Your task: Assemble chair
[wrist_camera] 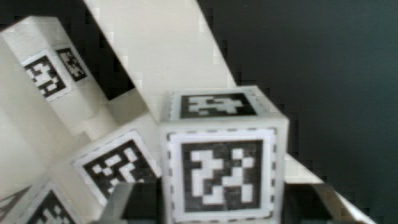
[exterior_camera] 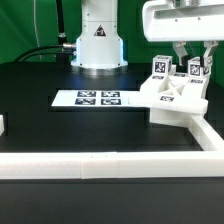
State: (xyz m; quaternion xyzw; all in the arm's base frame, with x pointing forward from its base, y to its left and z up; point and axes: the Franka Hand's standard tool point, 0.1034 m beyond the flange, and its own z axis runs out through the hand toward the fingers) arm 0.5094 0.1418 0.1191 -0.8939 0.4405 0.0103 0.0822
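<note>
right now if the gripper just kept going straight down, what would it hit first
Most likely the partly built white plastic chair right below the gripper; the white blocky tagged post is already between the jaws.

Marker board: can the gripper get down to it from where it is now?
Probably yes. The marker board lies bare on the table with nothing on it; the gripper sits over the chair parts to the exterior view's right, open space between.

No legible text — only tag patterns
</note>
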